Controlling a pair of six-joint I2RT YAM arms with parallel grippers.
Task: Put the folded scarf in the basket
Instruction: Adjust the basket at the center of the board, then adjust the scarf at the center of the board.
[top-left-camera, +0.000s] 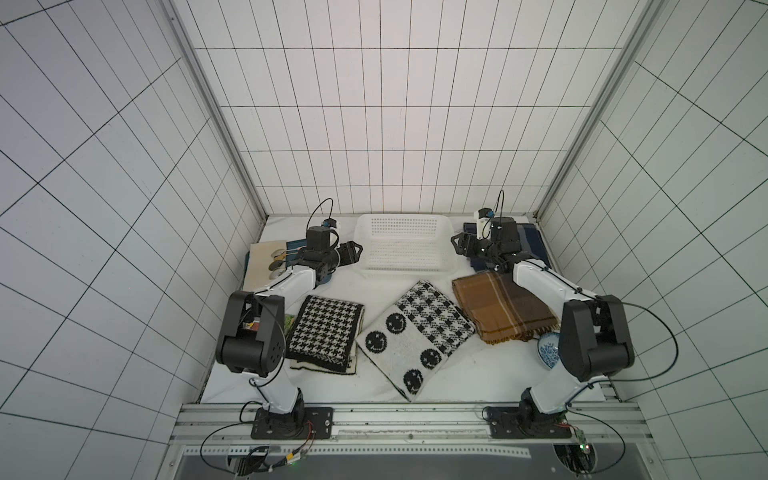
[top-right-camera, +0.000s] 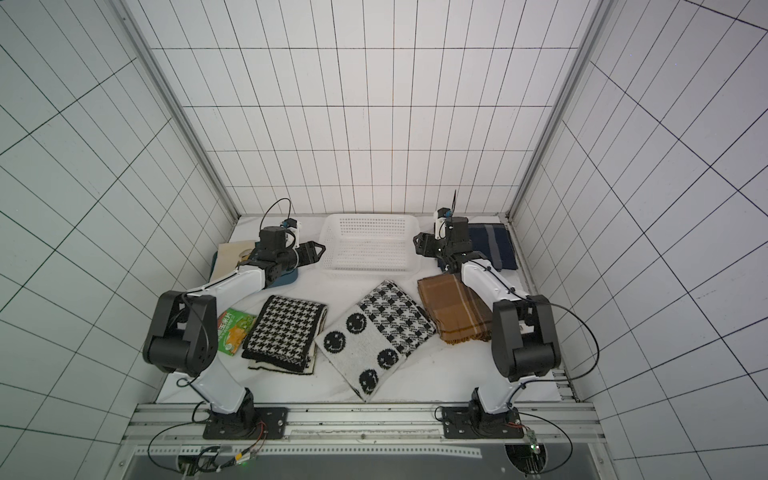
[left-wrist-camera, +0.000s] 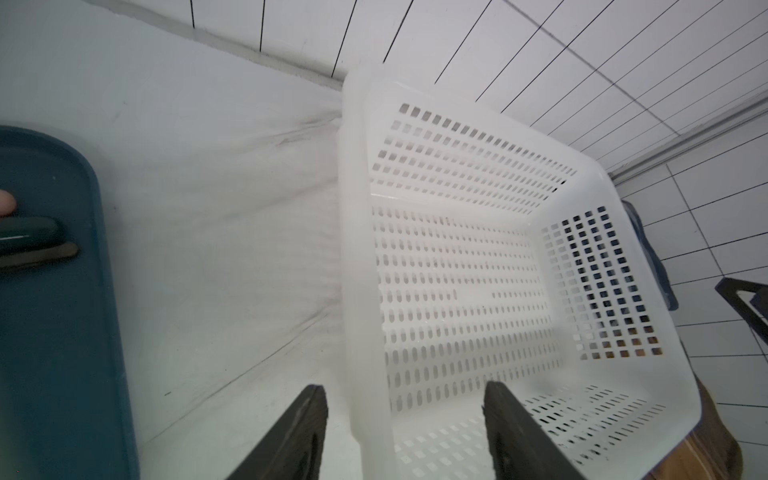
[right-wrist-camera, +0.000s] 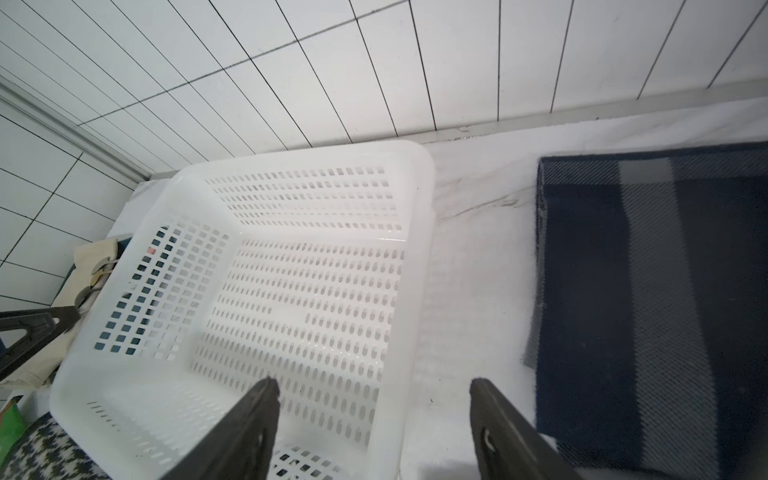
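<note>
The white perforated basket (top-left-camera: 402, 271) (top-right-camera: 370, 271) stands empty at the back middle of the table. My left gripper (top-left-camera: 358, 251) (left-wrist-camera: 405, 386) is open, its fingers on either side of the basket's left rim (left-wrist-camera: 353, 208) without closing on it. On the opposite side my right gripper (top-left-camera: 455, 243) (right-wrist-camera: 374, 380) is open too and straddles the basket's right wall (right-wrist-camera: 419, 216). Nearer the front lie three folded scarves: a houndstooth scarf (top-left-camera: 324, 332), a smiley and check scarf (top-left-camera: 415, 336) and a brown plaid scarf (top-left-camera: 503, 309). None is held.
A navy folded scarf (right-wrist-camera: 648, 291) lies at the back right, beside the basket. A dark blue tray (left-wrist-camera: 50, 332) with a beige cloth (top-left-camera: 266, 259) sits back left. A green snack packet (top-right-camera: 235, 332) and a blue-patterned bowl (top-left-camera: 547, 350) lie near the arms' elbows.
</note>
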